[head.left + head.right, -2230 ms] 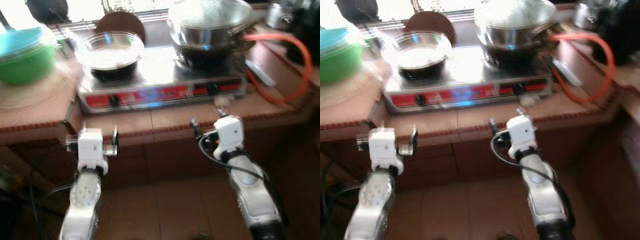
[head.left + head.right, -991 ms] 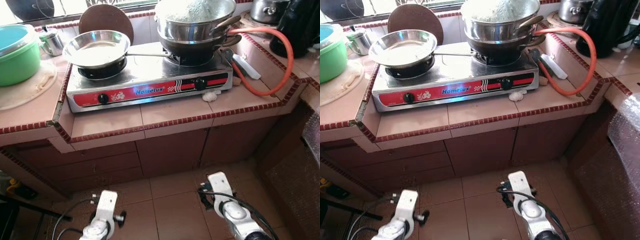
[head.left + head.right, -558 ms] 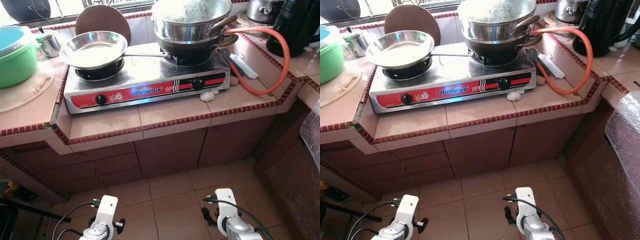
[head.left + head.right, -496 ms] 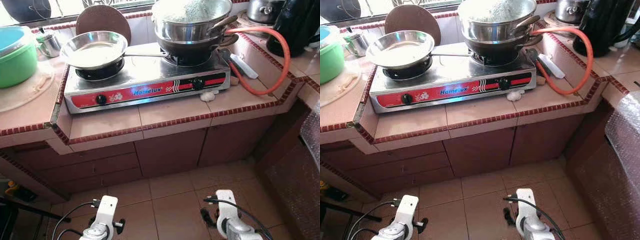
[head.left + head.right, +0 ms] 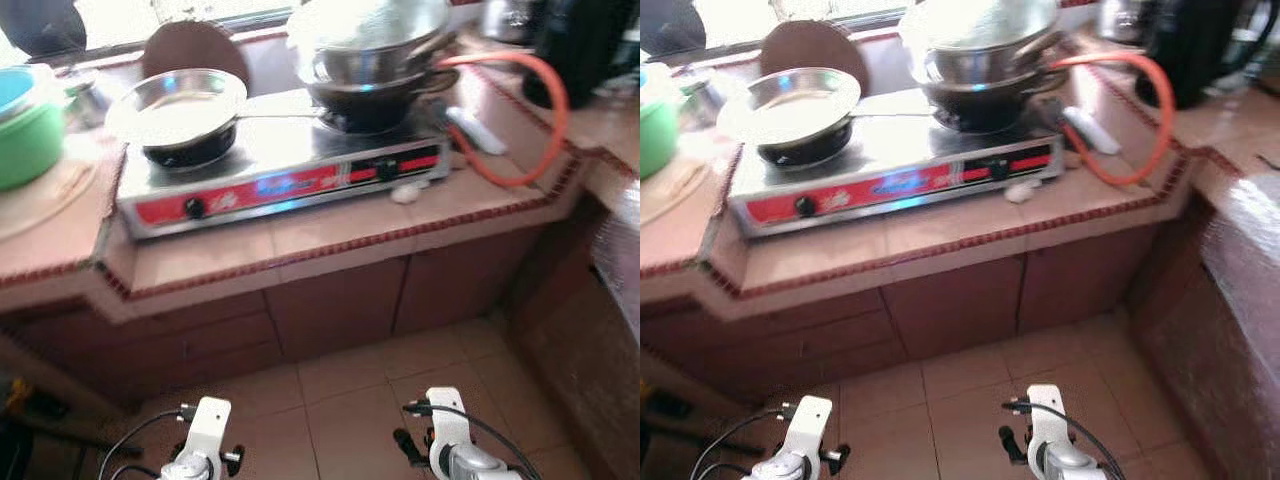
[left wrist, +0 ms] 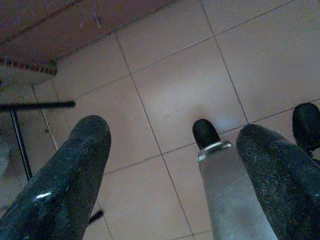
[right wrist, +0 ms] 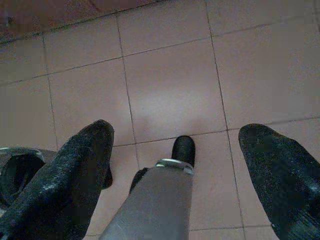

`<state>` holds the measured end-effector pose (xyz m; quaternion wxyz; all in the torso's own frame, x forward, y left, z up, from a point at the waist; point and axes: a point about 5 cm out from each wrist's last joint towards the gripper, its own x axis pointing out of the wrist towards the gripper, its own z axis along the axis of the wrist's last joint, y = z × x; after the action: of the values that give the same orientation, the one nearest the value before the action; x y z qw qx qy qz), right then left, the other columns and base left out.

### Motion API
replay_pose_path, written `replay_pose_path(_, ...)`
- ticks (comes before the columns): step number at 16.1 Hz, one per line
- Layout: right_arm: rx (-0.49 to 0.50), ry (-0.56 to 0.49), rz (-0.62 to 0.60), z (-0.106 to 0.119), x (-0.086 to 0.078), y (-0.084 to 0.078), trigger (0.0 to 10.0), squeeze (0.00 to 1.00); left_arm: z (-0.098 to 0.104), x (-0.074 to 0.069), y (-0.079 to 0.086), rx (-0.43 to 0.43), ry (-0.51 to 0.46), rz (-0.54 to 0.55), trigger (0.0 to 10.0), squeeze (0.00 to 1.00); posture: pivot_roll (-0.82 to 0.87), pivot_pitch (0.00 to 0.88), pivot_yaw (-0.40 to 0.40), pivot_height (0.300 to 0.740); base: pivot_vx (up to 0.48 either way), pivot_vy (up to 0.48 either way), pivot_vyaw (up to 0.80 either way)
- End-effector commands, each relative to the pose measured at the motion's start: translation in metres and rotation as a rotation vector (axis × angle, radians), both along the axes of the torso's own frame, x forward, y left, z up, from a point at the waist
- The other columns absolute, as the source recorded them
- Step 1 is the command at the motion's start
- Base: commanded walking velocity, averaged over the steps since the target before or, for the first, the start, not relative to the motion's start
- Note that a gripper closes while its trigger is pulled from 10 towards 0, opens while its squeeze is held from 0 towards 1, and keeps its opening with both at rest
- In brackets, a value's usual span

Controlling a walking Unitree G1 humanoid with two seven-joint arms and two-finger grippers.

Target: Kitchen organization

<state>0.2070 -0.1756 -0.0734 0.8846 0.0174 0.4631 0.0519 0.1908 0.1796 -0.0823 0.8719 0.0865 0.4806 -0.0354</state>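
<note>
A red-and-steel two-burner stove [image 5: 280, 170] stands on the tiled counter [image 5: 330, 235]. A shallow silver pan [image 5: 180, 105] rests on its left burner, and stacked steel pots [image 5: 375, 50] sit on the right one. Both arms hang low in front of the cabinets, well below the counter. My left gripper [image 6: 172, 175] is open over the floor tiles with nothing between its fingers. My right gripper [image 7: 170, 175] is open too, also over bare tiles. The white wrists show as the left arm [image 5: 207, 435] and the right arm [image 5: 447, 430].
An orange gas hose [image 5: 520, 110] loops over the counter's right end beside a white-handled tool [image 5: 478, 130] and a black jug [image 5: 590, 40]. A green tub [image 5: 25, 120] stands at the left. A white lump [image 5: 405, 193] lies before the stove. Brown cabinet doors [image 5: 330, 305] face me.
Both arms have dropped from counter height to hang near the floor. The head view has shifted, and it is now slightly blurred.
</note>
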Motion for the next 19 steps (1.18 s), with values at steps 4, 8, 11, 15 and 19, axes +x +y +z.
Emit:
replay_pose_path(4,-0.003,0.013,0.038,-0.002,-0.0031,0.0035,10.0,0.0,-0.0026,-0.0057,0.0027,-0.001,0.015,0.015,10.0,0.0,-0.21,0.087,0.085,0.74,0.0,0.237,-0.13)
replay_pose_path(8,-0.008,0.008,0.049,-0.0016,-0.0025,0.0032,10.0,0.0,-0.0038,-0.0084,0.0058,-0.034,0.021,0.142,10.0,0.0,-0.2,0.091,0.074,0.74,0.0,0.0,0.0)
replay_pose_path(11,-0.013,0.0,0.081,0.0001,0.0002,0.0036,10.0,0.0,-0.0033,-0.0077,0.0075,-0.074,0.011,0.242,10.0,0.0,-0.18,0.094,0.047,0.74,0.0,0.0,0.0)
replay_pose_path(15,-0.025,-0.014,0.173,0.0018,0.0034,0.0111,10.0,0.0,-0.0038,-0.0086,0.0066,-0.083,0.01,0.249,10.0,0.0,-0.18,0.094,0.046,0.74,0.0,0.0,0.13)
replay_pose_path(19,-0.018,-0.01,0.161,0.0008,0.0018,0.012,10.0,0.0,-0.0028,-0.0065,0.0059,-0.072,0.011,0.214,10.0,0.0,-0.18,0.096,0.059,0.74,0.0,0.0,0.79)
